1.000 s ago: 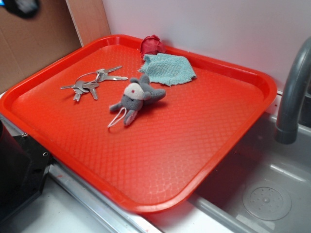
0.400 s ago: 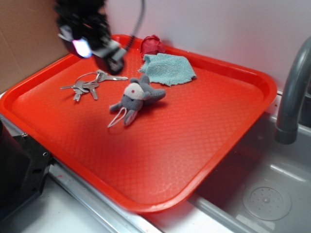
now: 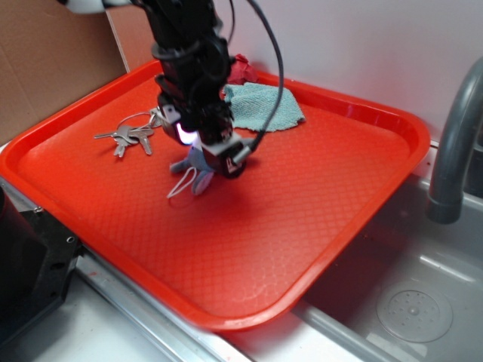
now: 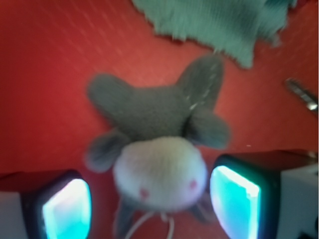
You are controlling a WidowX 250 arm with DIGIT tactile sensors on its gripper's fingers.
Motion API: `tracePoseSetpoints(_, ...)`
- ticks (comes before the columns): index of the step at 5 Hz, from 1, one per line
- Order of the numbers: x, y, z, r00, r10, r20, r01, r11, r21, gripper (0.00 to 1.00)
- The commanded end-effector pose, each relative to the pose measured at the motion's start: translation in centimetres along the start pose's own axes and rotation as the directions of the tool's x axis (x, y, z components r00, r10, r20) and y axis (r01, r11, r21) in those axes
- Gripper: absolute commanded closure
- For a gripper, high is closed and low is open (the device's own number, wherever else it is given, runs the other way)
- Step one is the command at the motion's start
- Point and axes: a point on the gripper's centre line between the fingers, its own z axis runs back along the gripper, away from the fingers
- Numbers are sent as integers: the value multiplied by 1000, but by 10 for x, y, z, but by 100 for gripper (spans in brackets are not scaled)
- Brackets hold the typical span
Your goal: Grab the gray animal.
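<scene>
Tray (image 3: 362, 143) holds gray animal (image 4: 159, 149), keys (image 3: 132, 134), teal cloth (image 3: 264, 105).

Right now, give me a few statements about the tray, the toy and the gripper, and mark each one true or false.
1. The gripper is open with the gray animal's head between its fingers. True.
2. The teal cloth covers the gray animal. False: the cloth lies apart from it, toward the tray's back edge.
3. The keys lie on the tray beside the arm. True.
4. The gray animal has been lifted off the tray. False: it lies on the tray surface.
5. The faucet stands on the tray. False: it stands outside the tray, by the sink.
</scene>
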Motion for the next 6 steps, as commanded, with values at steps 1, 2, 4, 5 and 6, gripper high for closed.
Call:
tracePoseSetpoints(1,5,3,0,1000,-20,-9,21,998,53,100)
tracePoseSetpoints(2,0,14,19,1000,-23,-16,24,998,49,100)
tracePoseSetpoints(4,-27,36,101,1000,-27,-4,27,1000,-16,100)
tracePoseSetpoints(5,-41,36,140,1000,-4,-7,4,1000,4,100)
tracePoseSetpoints(6,-45,31,164,1000,15,-7,-15,999,30,100)
